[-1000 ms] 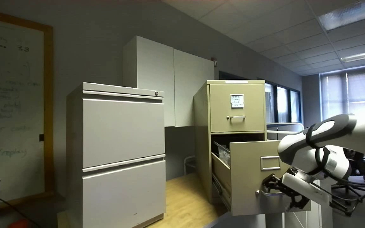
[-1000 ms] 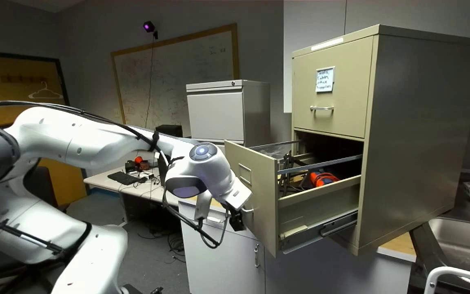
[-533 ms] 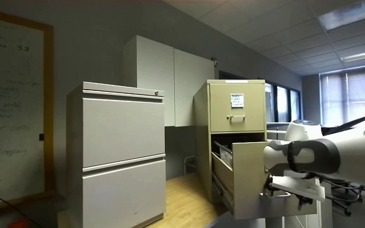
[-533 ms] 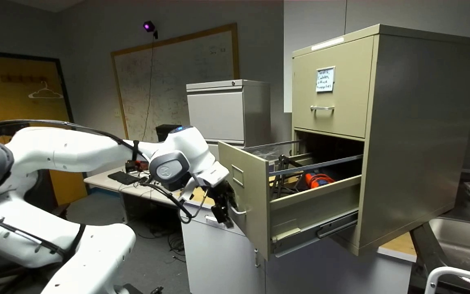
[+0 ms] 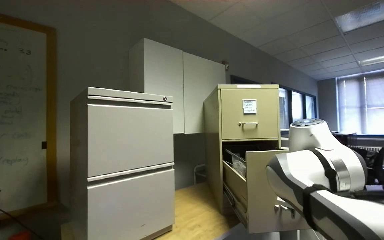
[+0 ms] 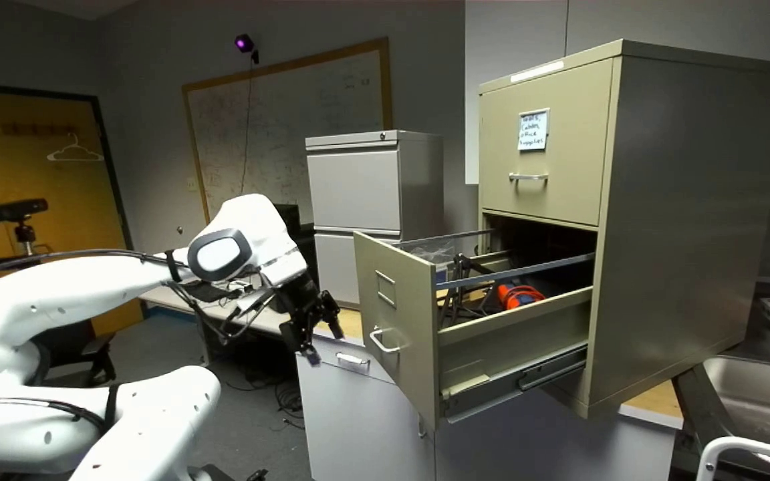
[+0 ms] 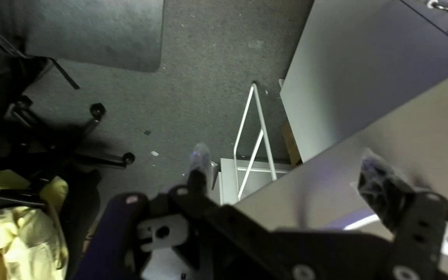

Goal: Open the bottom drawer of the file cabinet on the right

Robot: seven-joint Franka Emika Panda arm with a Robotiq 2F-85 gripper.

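The tan file cabinet (image 6: 686, 220) shows in both exterior views (image 5: 212, 160). Its upper drawer (image 6: 539, 194), bearing a white paper label, is closed. The bottom drawer (image 6: 418, 361) is pulled far out, also in an exterior view (image 5: 260, 190). A black tripod-like item (image 6: 458, 294) and an orange-blue item (image 6: 520, 295) lie inside it. Its silver handle (image 6: 382, 341) is free. My gripper (image 6: 325, 348) is open and empty, apart from the handle and in front of the drawer. In the wrist view the fingers (image 7: 285, 153) are spread wide before a tan surface. My arm hides part of the drawer front in an exterior view.
A light-grey two-drawer cabinet (image 5: 130, 140) stands beside the file cabinet. White base cabinets (image 6: 358, 401) are below the drawer. A sink (image 6: 759, 401) is at the right. A desk (image 6: 158, 294) stands behind the arm. The wrist view shows white metal legs (image 7: 259, 132) and a chair base (image 7: 103, 159).
The drawer has slid slightly further out. My gripper was at the handle; it has come off and backed away from the drawer front. The arm has moved back.
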